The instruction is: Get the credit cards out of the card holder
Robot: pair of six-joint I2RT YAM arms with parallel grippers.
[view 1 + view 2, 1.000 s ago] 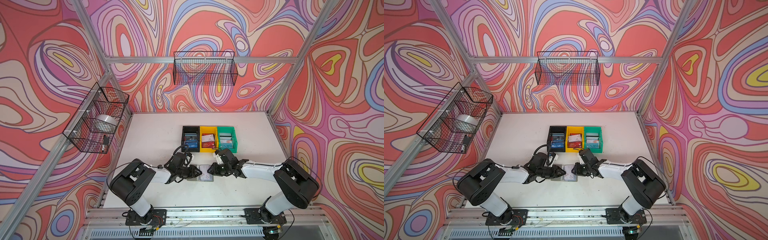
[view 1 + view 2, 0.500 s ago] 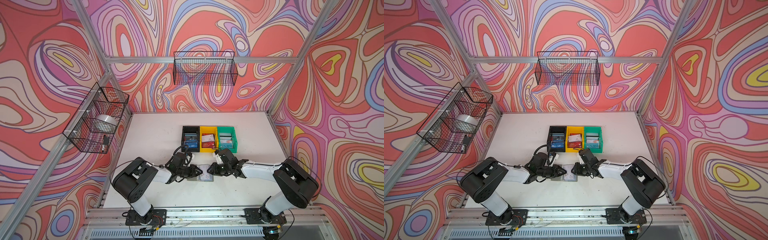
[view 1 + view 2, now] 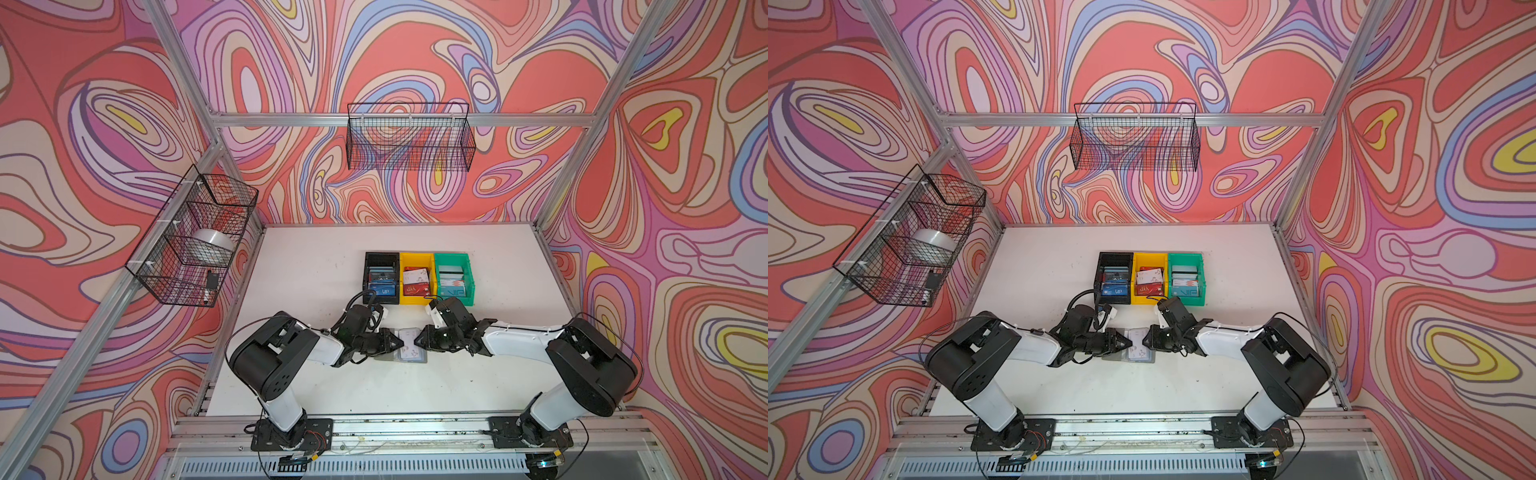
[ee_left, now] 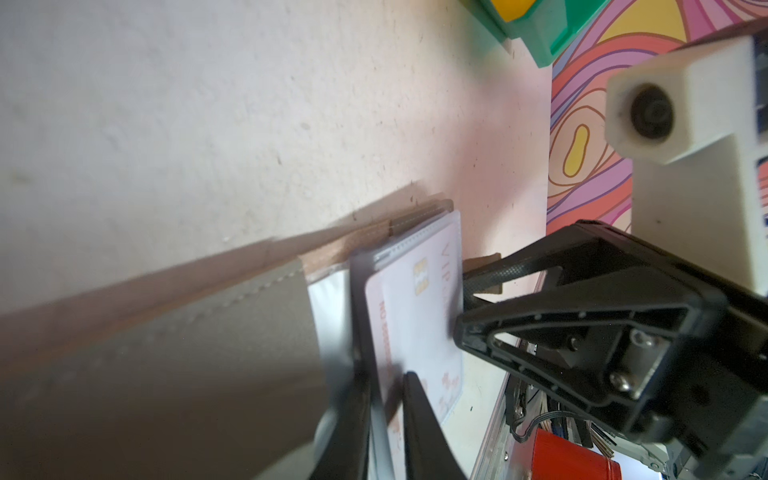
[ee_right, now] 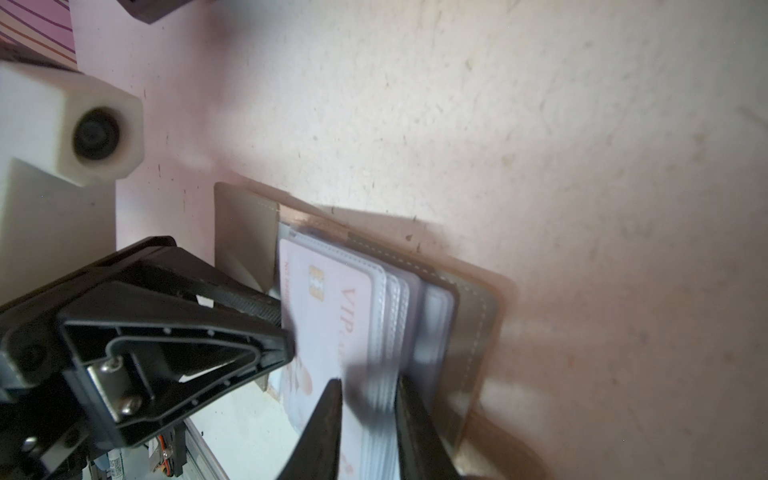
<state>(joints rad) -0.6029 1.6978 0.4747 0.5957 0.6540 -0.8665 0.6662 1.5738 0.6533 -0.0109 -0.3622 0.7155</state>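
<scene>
The grey card holder lies open on the white table between both grippers. A white credit card with red marks shows in its top sleeve, and also in the left wrist view and right wrist view. My left gripper comes in from the left. Its jaws are closed to a narrow gap round that card's end. My right gripper reaches in from the right, shut on the stack of clear sleeves. The grey cover lies flat beneath.
Black, yellow and green bins with VIP cards stand in a row just behind the grippers. Wire baskets hang on the left wall and back wall. The table's front rail is close.
The left gripper's jaws have narrowed onto the card's end and the left arm's elbow has shifted slightly. The right arm and the holder have not moved.
</scene>
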